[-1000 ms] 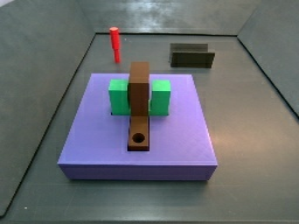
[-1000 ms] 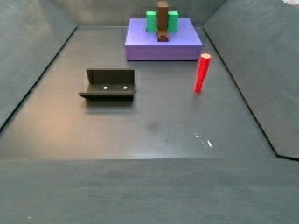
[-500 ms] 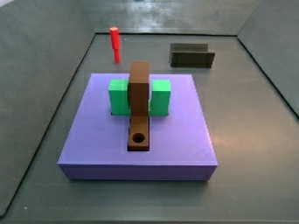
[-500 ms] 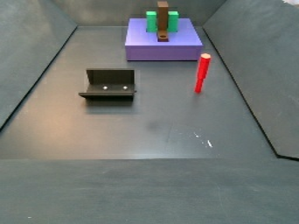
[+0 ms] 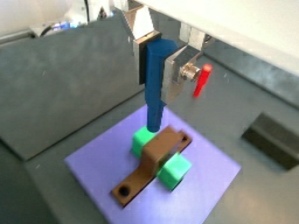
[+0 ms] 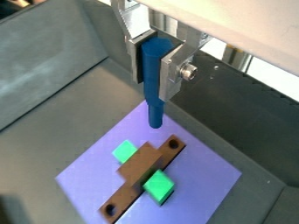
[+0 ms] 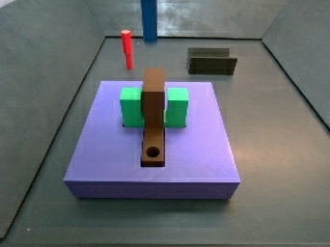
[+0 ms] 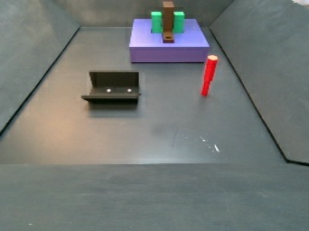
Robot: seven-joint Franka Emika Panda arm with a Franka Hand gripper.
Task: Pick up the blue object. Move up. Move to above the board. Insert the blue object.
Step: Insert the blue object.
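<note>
In both wrist views the tool (image 5: 159, 52) is clamped on the blue object (image 5: 156, 87), its silver fingers (image 5: 183, 72) pressed against the peg's upper part while the rest hangs straight down in the air. Below it in a wrist view lies the board (image 6: 145, 178), a brown bar running between the two green blocks (image 6: 155, 185) on the purple slab (image 6: 211, 188), with the round hole showing at one end; the peg's lower tip hangs clear above the slab. The red peg (image 5: 201, 80) stands upright off to one side, and the fixture (image 5: 275, 141) sits on the desk (image 5: 70, 87). In a side view only the lower stretch of the blue object (image 7: 150, 20) shows at the upper edge, well apart from the board (image 7: 154, 116) and near the red peg (image 7: 126, 48).
</note>
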